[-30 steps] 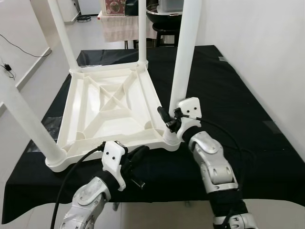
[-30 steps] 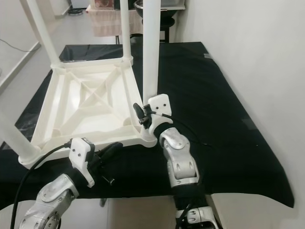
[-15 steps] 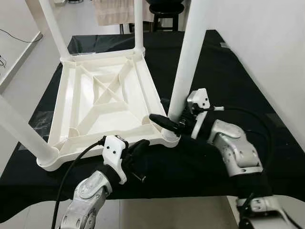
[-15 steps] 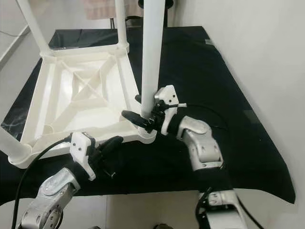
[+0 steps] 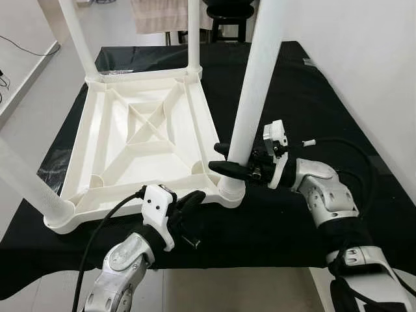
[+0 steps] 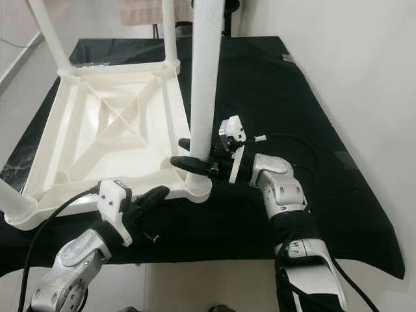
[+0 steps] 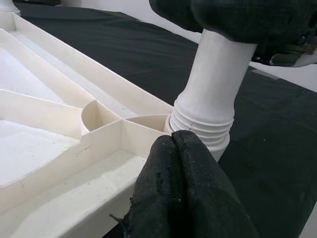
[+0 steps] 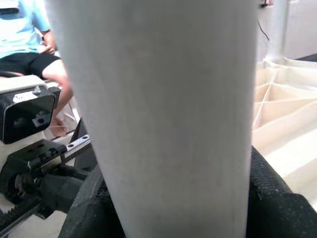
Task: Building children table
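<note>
Nearest the robot, left pincer (image 5: pixel 193 198): fingers pressed together with nothing between them, tips resting at the near edge of the upturned tabletop, just beside the corner socket.
Left wrist view adds: the closed fingertips (image 7: pixel 176 144) touch the tabletop's rim right against the ribbed collar (image 7: pixel 204 124) at the foot of the leg; the threads show above the socket, so I judge the leg not fully seated, though this cannot be settled from these pictures.
Right pincer (image 5: pixel 229 159): fingers spread around the near-right leg low on its shaft, one black finger in front and one behind, gripping it.
Right wrist view adds: the leg's white shaft (image 8: pixel 163 114) sits between the two black pads (image 8: pixel 270 198), and a seated person (image 8: pixel 29 44) is in the background.
Near-right leg (image 5: pixel 257 84): standing roughly upright in the tabletop's near-right corner, long axis vertical and rising out of frame.
Key relation: the leg runs straight up through the right pincer's grip, which comes in from the robot's right; any turn to tighten it would be about that vertical axis. The right arm is on the leg, the left only steadies the tabletop.
Tabletop (image 5: pixel 140 140): white, underside up, ribs showing, lying flat on the black-covered bench (image 5: pixel 305 110).
Other legs (image 5: pixel 77 39): standing at the remaining corners.
</note>
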Robot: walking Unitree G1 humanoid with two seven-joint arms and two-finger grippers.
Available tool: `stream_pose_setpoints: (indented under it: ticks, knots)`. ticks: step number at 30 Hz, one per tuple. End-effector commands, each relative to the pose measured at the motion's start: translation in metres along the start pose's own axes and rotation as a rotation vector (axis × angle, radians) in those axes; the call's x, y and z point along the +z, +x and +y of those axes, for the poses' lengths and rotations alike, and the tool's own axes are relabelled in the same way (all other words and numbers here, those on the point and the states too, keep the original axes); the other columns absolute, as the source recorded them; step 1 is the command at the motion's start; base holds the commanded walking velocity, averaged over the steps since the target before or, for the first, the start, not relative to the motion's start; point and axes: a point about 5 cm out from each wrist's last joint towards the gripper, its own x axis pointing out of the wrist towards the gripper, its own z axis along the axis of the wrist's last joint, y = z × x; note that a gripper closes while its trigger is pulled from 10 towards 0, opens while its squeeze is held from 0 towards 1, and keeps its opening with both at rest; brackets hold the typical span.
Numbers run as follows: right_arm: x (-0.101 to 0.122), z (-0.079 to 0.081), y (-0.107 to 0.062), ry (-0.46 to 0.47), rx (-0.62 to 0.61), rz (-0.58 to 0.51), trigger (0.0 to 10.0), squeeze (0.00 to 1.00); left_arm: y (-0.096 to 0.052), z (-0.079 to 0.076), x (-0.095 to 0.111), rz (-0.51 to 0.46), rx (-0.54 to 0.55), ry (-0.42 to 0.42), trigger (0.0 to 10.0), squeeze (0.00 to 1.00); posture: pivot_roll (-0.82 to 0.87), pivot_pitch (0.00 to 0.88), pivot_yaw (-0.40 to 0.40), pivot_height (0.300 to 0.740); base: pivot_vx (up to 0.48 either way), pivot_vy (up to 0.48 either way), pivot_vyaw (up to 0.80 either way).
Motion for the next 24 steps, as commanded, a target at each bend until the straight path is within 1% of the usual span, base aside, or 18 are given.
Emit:
stream_pose_setpoints:
  ticks: [1, 3, 5, 6, 7, 8, 9, 10, 11, 12, 13, 14, 17, 19, 20, 22, 23, 24]
  knots:
    - [0.0, 0.001, 0.0, 0.041, 0.033, -0.039, 0.0, 0.0, 0.0, -0.001, -0.004, 0.01, 0.001, -0.007, 10.0, 0.0, 0.02, 0.113, -0.043, 0.74, 0.0, 0.0, 0.0]
    - [-0.004, 0.001, -0.001, 0.033, 0.011, -0.034, 0.0, 0.0, 0.0, -0.002, -0.004, 0.009, 0.0, -0.008, 10.0, 0.0, 0.01, 0.118, -0.047, 0.74, 0.0, 0.0, 0.0]
    - [-0.01, 0.003, 0.001, 0.003, -0.061, -0.008, 0.0, 0.0, 0.0, -0.002, -0.003, 0.009, 0.0, -0.008, 10.0, 0.0, 0.0, 0.124, -0.049, 0.74, 0.0, 0.0, 0.0]
    - [-0.022, 0.001, 0.006, 0.001, -0.204, 0.061, 0.0, 0.0, -0.001, -0.002, -0.003, 0.008, 0.001, -0.008, 10.0, 0.0, 0.0, 0.13, -0.052, 0.74, 0.0, 0.0, 0.0]
    - [-0.03, -0.001, 0.008, -0.004, -0.305, 0.109, 0.0, 0.0, -0.001, -0.002, -0.003, 0.007, 0.002, -0.008, 10.0, 0.0, 0.0, 0.13, -0.052, 0.74, 0.0, 0.0, 0.0]
    - [-0.042, -0.004, 0.01, 0.011, -0.494, 0.164, 0.0, 0.0, -0.001, -0.001, -0.003, 0.006, 0.003, -0.007, 10.0, 0.0, -0.01, 0.14, -0.054, 0.74, 0.0, 0.0, 0.0]
    - [-0.042, -0.004, 0.01, 0.011, -0.494, 0.164, 0.0, 0.0, -0.001, -0.001, -0.003, 0.006, 0.003, -0.007, 10.0, 0.0, -0.01, 0.14, -0.054, 0.74, 0.0, 0.0, 0.0]
    - [-0.05, -0.005, 0.009, 0.018, -0.621, 0.2, 0.0, 0.0, -0.001, -0.001, -0.002, 0.006, 0.004, -0.007, 10.0, 0.0, -0.01, 0.14, -0.054, 0.74, 0.0, 0.0, 0.0]
    - [-0.05, -0.005, 0.009, 0.018, -0.621, 0.2, 0.0, 0.0, -0.001, -0.001, -0.002, 0.006, 0.004, -0.007, 10.0, 0.0, -0.01, 0.14, -0.054, 0.74, 0.0, 0.0, 0.0]
    - [-0.059, 0.007, 0.01, 0.074, -0.805, 0.16, 0.0, 0.0, -0.002, 0.0, -0.002, 0.005, 0.006, -0.005, 10.0, 0.0, -0.02, 0.144, -0.052, 0.74, 0.0, 0.0, 0.0]
    - [-0.054, 0.018, 0.014, 0.03, -0.859, 0.131, 0.0, 0.0, -0.002, 0.001, -0.001, 0.004, 0.007, -0.004, 10.0, 0.0, -0.02, 0.145, -0.043, 0.74, 0.0, 0.0, 0.0]
    - [-0.047, 0.026, 0.018, 0.002, -0.847, 0.094, 0.0, 0.0, -0.003, 0.002, -0.002, 0.005, 0.008, -0.004, 10.0, 0.0, -0.03, 0.136, -0.031, 0.74, 0.0, 0.0, 0.0]
    - [-0.046, 0.029, 0.02, -0.001, -0.84, 0.089, 0.0, 0.0, -0.003, 0.002, -0.002, 0.006, 0.008, -0.005, 10.0, 0.0, -0.03, 0.136, -0.031, 0.74, 0.0, 0.0, 0.0]
    - [-0.054, 0.025, 0.021, 0.021, -0.829, 0.138, 0.0, 0.0, -0.003, 0.002, -0.002, 0.009, 0.0, -0.006, 10.0, 0.0, -0.01, 0.128, -0.043, 0.74, 0.0, 0.0, 0.0]
    - [-0.054, 0.025, 0.021, 0.021, -0.829, 0.138, 0.0, 0.0, -0.003, 0.002, -0.002, 0.009, 0.0, -0.006, 10.0, 0.0, -0.01, 0.128, -0.043, 0.74, 0.0, 0.0, 0.0]
    - [-0.055, 0.027, 0.025, -0.018, -0.847, 0.171, 0.0, 0.0, -0.003, 0.003, -0.002, 0.009, 0.01, 0.0, 10.0, 0.0, -0.02, 0.126, -0.035, 0.74, 0.0, 0.0, 0.0]
    - [-0.055, 0.027, 0.025, -0.018, -0.847, 0.171, 0.0, 0.0, -0.003, 0.003, -0.002, 0.009, 0.01, 0.0, 10.0, 0.0, -0.02, 0.126, -0.035, 0.74, 0.0, 0.0, 0.0]
    - [-0.054, 0.028, 0.026, -0.037, -0.855, 0.172, 0.0, 0.0, -0.003, 0.003, -0.002, 0.008, 0.014, 0.001, 10.0, 0.0, -0.02, 0.126, -0.032, 0.74, 0.0, 0.0, 0.0]
